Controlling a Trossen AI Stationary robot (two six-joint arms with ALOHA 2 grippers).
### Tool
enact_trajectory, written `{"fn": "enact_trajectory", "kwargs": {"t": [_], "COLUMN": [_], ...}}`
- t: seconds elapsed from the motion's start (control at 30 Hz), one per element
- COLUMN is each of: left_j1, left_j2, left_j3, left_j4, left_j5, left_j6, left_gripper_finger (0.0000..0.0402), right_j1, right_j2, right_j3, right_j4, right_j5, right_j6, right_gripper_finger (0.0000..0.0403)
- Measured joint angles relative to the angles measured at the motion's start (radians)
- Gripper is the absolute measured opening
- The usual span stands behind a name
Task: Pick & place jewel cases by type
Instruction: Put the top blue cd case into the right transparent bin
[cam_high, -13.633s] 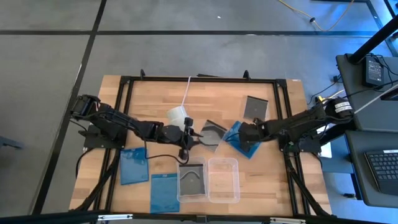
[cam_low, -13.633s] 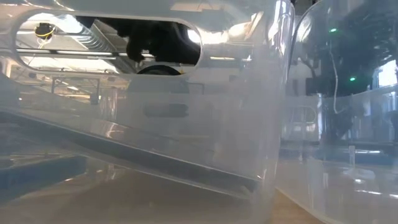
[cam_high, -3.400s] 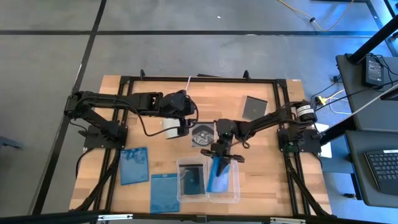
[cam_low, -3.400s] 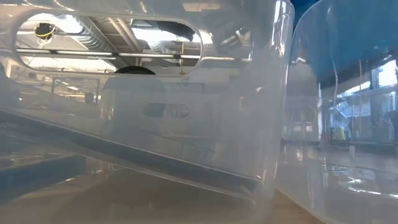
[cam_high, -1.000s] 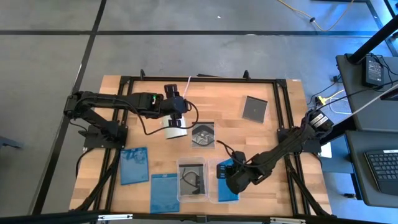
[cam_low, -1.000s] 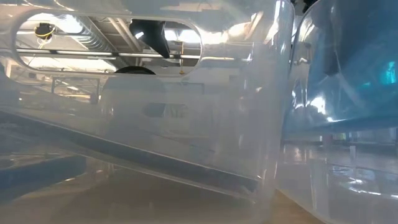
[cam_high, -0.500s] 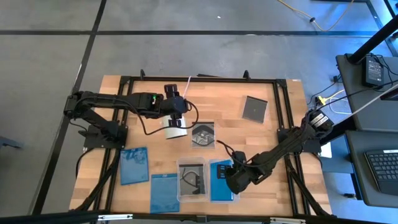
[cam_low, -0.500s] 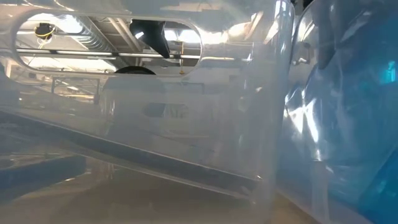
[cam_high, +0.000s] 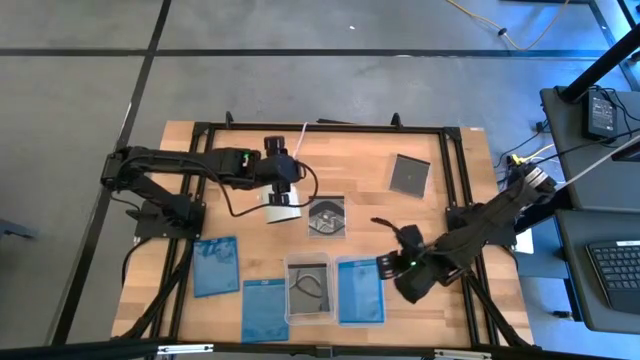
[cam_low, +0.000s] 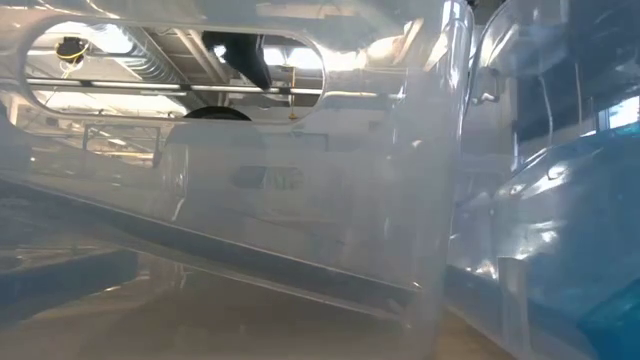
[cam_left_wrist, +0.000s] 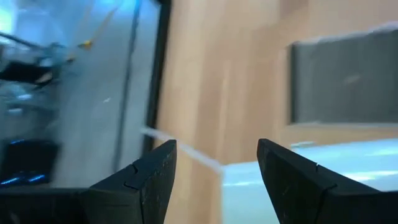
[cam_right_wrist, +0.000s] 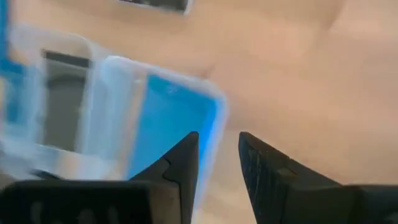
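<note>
A translucent blue jewel case lies flat in the right clear tray. A dark case lies in the left tray. Two blue cases lie flat on the table's near left. A clear case with a disc sits mid-table, and a dark grey case sits at the far right. My right gripper hangs open just right of the right tray, holding nothing. My left gripper stands open over the white cup.
The white cup's cord runs to the far edge. A black frame borders the wooden table. The low view looks through the tray walls, with the blue case behind the right one. Bare wood lies right of the trays.
My right gripper has let go of the blue case, then risen and drawn away toward the table's right edge, rolling as it went. The blue case, tilted over the right tray a second ago, now lies flat in it.
</note>
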Motion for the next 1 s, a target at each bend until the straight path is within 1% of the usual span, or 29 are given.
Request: {"fn": "enact_trajectory", "kwargs": {"t": [0.03,0.13,0.2,0.33,0.43,0.5,0.6,0.73,0.87,0.93,1.0], "left_j1": [0.003,0.016,0.021,0.015,-0.021,-0.052,-0.109,-0.187,-0.226,-0.232,-0.234], "left_j2": [-0.011,-0.046,-0.073,-0.129,-0.147,-0.151,-0.152,-0.152,-0.149,-0.146,-0.146], "left_j3": [0.0,-0.026,-0.064,-0.156,-0.216,-0.245,-0.268,-0.312,-0.316,-0.317,-0.317], "left_j4": [0.003,0.048,0.106,0.217,0.28,0.319,0.35,0.424,0.437,0.437,0.442], "left_j5": [0.049,0.212,0.27,0.277,0.27,0.262,0.228,0.144,0.121,0.122,0.121], "left_j6": [-0.014,-0.047,-0.077,-0.19,-0.285,-0.341,-0.417,-0.399,-0.349,-0.348,-0.35], "left_gripper_finger": [0.0222,0.0222,0.0222,0.0222,0.0222,0.0222,0.0222,0.0222,0.0222,0.0222,0.0222], "right_j1": [0.0,-0.003,-0.023,-0.075,-0.128,-0.161,-0.185,-0.17,-0.156,-0.155,-0.155], "right_j2": [-0.005,-0.002,-0.005,-0.051,-0.143,-0.222,-0.336,-0.436,-0.455,-0.451,-0.444], "right_j3": [0.0,-0.007,-0.031,-0.105,-0.174,-0.234,-0.35,-0.525,-0.672,-0.733,-0.787], "right_j4": [-0.031,-0.135,-0.179,-0.252,-0.205,-0.118,0.122,0.473,0.759,0.865,0.933], "right_j5": [0.024,0.173,0.214,0.237,0.252,0.252,0.225,0.229,0.285,0.309,0.316], "right_j6": [-0.035,-0.095,-0.171,-0.302,-0.451,-0.563,-0.718,-0.853,-0.981,-1.008,-1.017], "right_gripper_finger": [0.0119,0.0119,0.0119,0.0119,0.0119,0.0119,0.0119,0.0119,0.0119,0.0119,0.0119]}}
